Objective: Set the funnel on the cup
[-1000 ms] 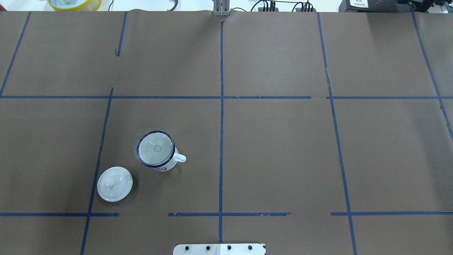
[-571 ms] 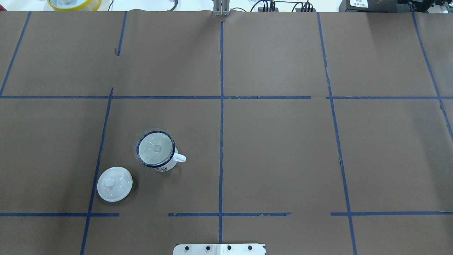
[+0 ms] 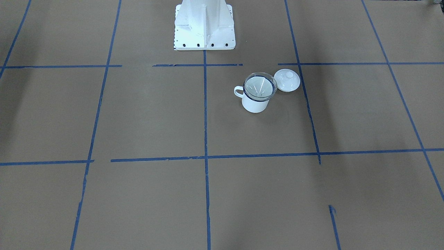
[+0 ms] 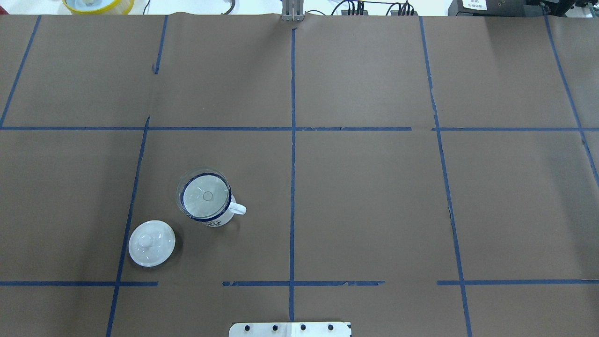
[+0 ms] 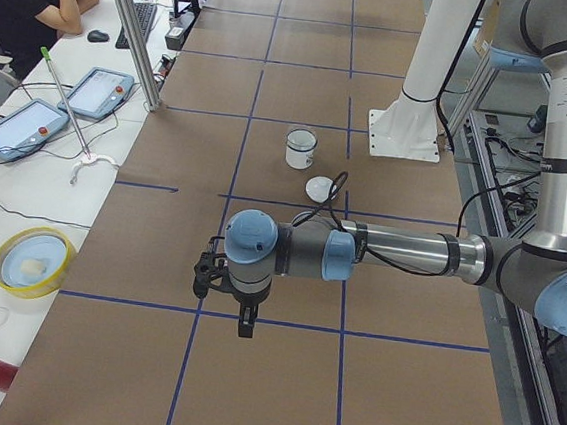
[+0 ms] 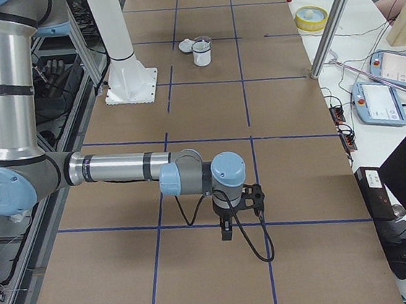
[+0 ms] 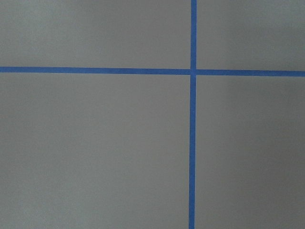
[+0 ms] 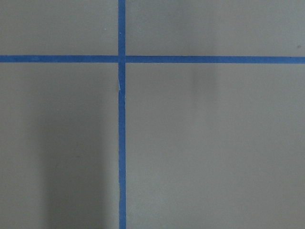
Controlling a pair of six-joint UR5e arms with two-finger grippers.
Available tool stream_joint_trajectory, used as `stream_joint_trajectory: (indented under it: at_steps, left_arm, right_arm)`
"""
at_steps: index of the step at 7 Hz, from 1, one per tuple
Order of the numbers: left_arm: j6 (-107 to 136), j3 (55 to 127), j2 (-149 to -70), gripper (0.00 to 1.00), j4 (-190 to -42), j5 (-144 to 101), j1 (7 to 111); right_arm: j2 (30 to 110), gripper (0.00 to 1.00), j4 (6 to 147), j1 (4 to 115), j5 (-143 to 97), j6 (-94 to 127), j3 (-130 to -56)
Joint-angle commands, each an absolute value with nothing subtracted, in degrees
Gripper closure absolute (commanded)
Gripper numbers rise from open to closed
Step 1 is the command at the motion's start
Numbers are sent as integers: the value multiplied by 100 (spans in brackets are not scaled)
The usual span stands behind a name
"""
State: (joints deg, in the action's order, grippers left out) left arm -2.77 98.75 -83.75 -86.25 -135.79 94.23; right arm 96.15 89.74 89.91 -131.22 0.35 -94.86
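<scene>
The white enamel cup [image 4: 218, 220] with a dark blue rim stands upright on the brown table, left of centre in the overhead view. The clear funnel [image 4: 204, 194] sits in the cup's mouth, its wide cone resting on the rim and its spout pointing down inside. Both also show in the front view, cup [image 3: 254, 104] and funnel [image 3: 260, 86]. My left gripper [image 5: 244, 321] hangs over the table far from the cup and shows only in the left side view. My right gripper [image 6: 226, 229] shows only in the right side view. I cannot tell whether either is open or shut.
A round white knobbed lid [image 4: 151, 243] lies on the table beside the cup. The robot's white base [image 3: 204, 24] stands at the table's near edge. A yellow-rimmed bowl [image 5: 33, 261] and tablets are on the side bench, where a person sits.
</scene>
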Motion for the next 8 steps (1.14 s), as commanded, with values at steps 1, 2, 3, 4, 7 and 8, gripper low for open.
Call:
stream_joint_trajectory:
  at_steps: [1,2,3,4,7,8]
  left_arm:
    - [-299,9958,-8411,0,-8430,-13579,9431]
    - [-308,10045,-8463,0,-8281,-13579,9431]
    - [-325,10002,-8446,0,-8288,-13570,9422]
    - [-325,9976,-8455,0,-8288,-13570,9422]
    - [-325,9932,-8499,0,-8288,-13579,9422]
    - [-316,9923,-8499,0,-8305,-13631,9422]
  right_arm:
    - [9615,0,8974,8991,-13122,35,-9492]
    - [9615,0,8974,8991,-13122,35,-9492]
    - [9615,0,8974,8991,-13122,35,-9492]
    - [9615,0,8974,8991,-13122,35,-9483]
    - [9615,0,8974,8991,-13122,35,-9483]
    - [9615,0,8974,8991,-13122,35,-9483]
